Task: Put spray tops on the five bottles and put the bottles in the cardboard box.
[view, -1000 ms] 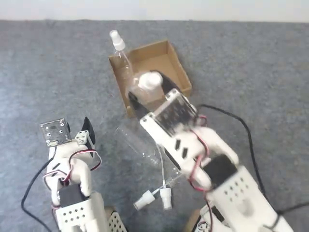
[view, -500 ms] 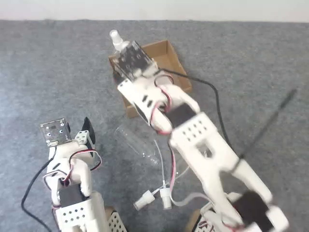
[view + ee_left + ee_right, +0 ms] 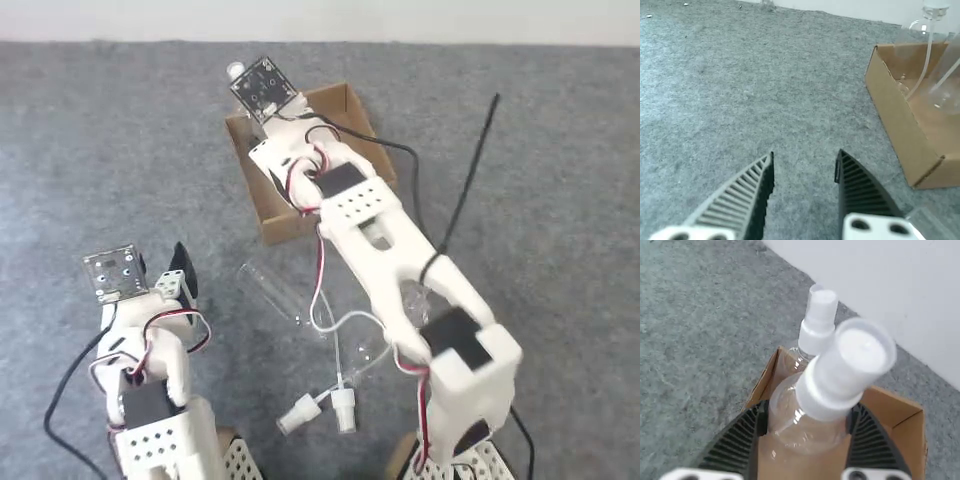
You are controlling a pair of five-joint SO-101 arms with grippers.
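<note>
One bottle (image 3: pixel 805 420): clear plastic, wearing a white spray top (image 3: pixel 850 370); right fingers (image 3: pixel 735 440) are pinching it over the cardboard box (image 3: pixel 905 425).
Second bottle (image 3: pixel 817 320): looking alike, standing at the box's corner.
Left fingers (image 3: pixel 752 192): hovering spread above the grey carpet (image 3: pixel 740 75).

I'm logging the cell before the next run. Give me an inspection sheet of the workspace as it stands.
Surface: grey carpet.
Job's things: the box is open. A corner bottle with its top on stands inside. The held bottle, also topped, is over the box. A loose bottle without a top lies on the carpet, with two spray tops near it.
Clutter: nothing seen.
Grippers: the right gripper is shut on the held bottle. The left gripper is open over the carpet.
Cables: one black cable loops off the right arm, and another cable runs by the left arm.
Surroundings: white wall.
</note>
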